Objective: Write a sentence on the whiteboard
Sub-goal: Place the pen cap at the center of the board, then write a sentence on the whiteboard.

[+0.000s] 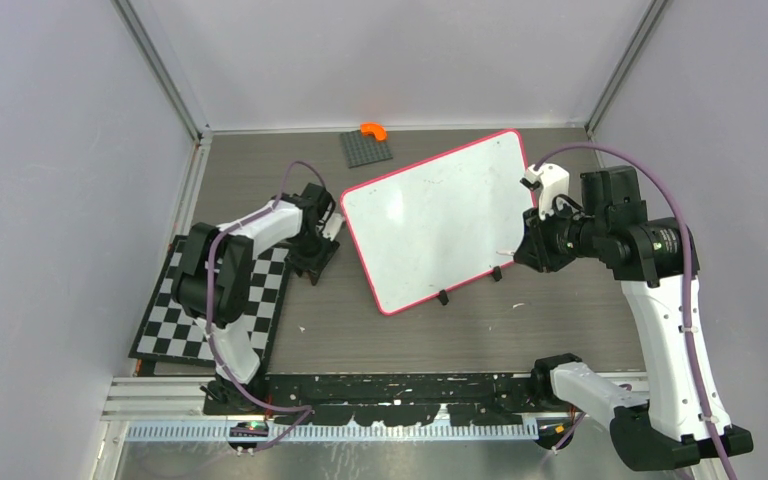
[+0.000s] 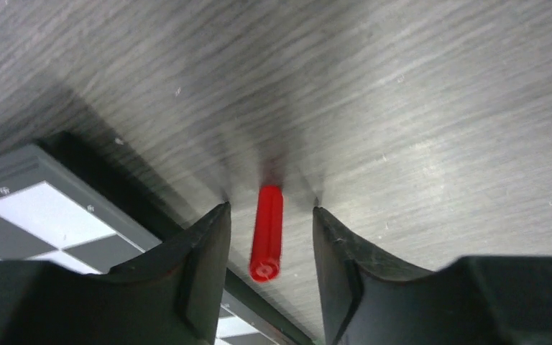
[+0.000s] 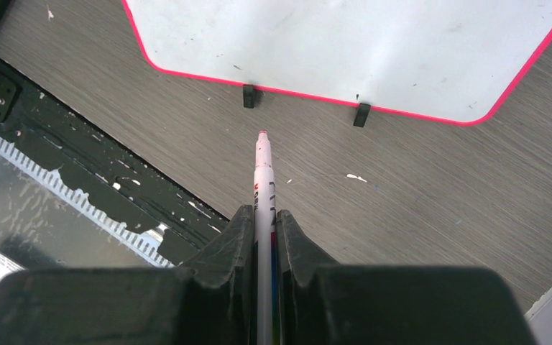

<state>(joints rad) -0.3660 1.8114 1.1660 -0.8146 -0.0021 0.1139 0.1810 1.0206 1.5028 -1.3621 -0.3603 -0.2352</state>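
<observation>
Top external: whiteboard (image 1: 435, 215) flat, skewed, mid-tabletop (image 1: 560, 320) toward back edge, surface plain white. Right gripper (image 3: 262, 215) clamped on marker (image 3: 262, 172), tip near board's clipped edge. Left gripper (image 2: 269, 210) jaws apart, red cap (image 2: 267, 233) between, ungripped, beside checkerboard mat (image 1: 190, 310).

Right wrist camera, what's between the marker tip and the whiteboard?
In that view, only bare table; the marker tip stops short of the whiteboard, beside a black clip.

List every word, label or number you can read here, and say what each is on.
Nothing reads clearly.
whiteboard: blank, no writing.
marker in the right gripper: barrel print, too blurred to read.
sticker on the right arm: too small to read.
</observation>
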